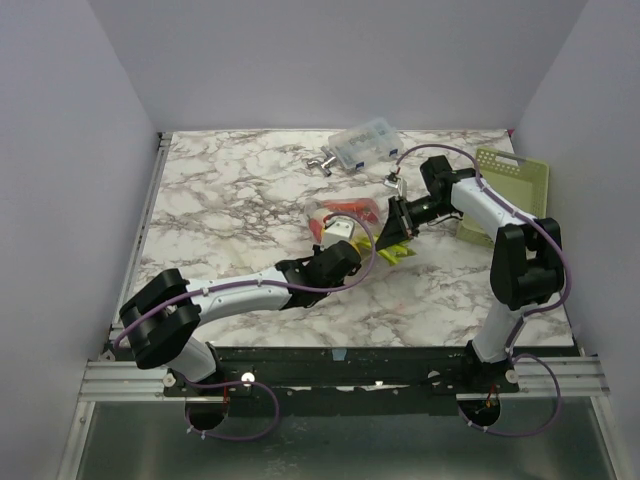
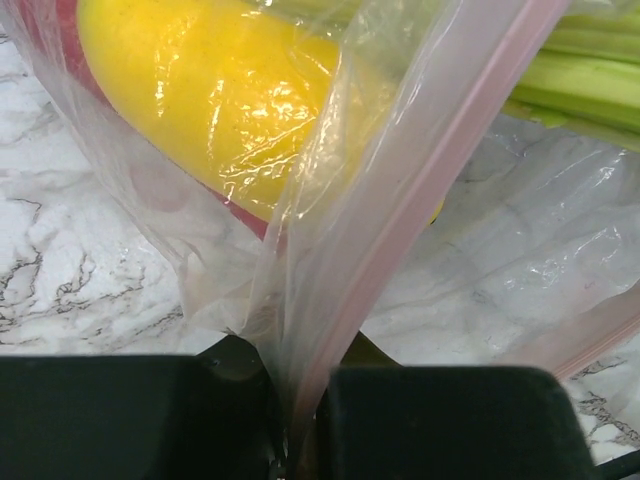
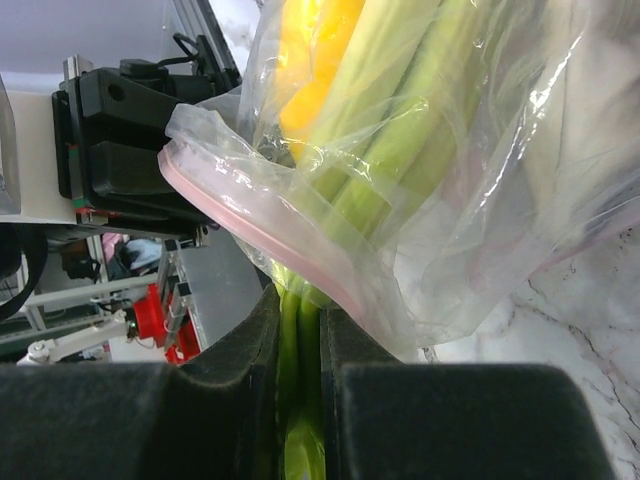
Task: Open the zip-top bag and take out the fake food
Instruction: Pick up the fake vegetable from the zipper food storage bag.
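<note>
Marble table (image 1: 250,190) with a clear zip-top bag (image 1: 345,222) near its middle, stretched between two arms. The left tool (image 2: 297,425) is pressed together on the bag's pink zipper strip (image 2: 430,170). Opposite, the right tool (image 3: 300,370) pinches the end of a green stalk (image 3: 400,150), part of the fake food, at the bag's mouth. The stalk's long axis runs straight from the right tool into the bag, toward the left tool. A yellow lemon (image 2: 210,90) lies deeper inside. No readable writing.

Left pincer (image 1: 354,247), right pincer (image 1: 388,238) at zip-top bag (image 1: 336,222); green basket (image 1: 522,180) far right.
</note>
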Available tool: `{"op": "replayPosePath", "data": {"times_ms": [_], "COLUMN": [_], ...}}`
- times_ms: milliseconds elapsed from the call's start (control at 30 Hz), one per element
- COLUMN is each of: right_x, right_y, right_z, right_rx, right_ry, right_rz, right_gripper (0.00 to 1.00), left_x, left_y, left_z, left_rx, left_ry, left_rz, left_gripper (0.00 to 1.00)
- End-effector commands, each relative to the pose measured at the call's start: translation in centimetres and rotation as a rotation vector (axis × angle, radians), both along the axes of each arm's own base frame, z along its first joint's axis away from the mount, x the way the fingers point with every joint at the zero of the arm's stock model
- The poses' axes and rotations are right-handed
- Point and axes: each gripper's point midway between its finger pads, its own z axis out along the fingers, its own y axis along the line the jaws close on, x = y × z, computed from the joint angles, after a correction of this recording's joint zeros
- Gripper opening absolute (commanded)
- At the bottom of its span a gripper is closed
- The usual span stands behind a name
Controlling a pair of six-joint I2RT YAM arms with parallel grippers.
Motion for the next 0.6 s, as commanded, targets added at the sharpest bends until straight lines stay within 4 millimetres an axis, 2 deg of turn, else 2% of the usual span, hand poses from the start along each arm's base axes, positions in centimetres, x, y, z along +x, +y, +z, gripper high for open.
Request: {"op": "replayPosePath", "data": {"times_ms": [0,300,567], "right_x": [0.1,-0.8,-0.9], "right_y": [-0.3,-0.6,-0.4], "right_z": [-1.2,-2.4,-2.3], "right_rx": [0.000,-0.013,0.008], "right_ry": [-0.002,0.052,0.070], "right_rz": [0.011,0.023,0.032], "right_gripper": [0.15,0.20,0.23], "left_x": [0.5,1.1,1.0], "left_y": [-0.2,-1.6,-1.9], "left_z": [1.0,2.1,1.7], "left_rx": [0.019,0.010,0.016], "left_ry": [-0.025,-0.040,-0.028], "left_rz": [-0.019,-0.045,-0.057], "left_gripper": [0.00,0.00,0.00]}}
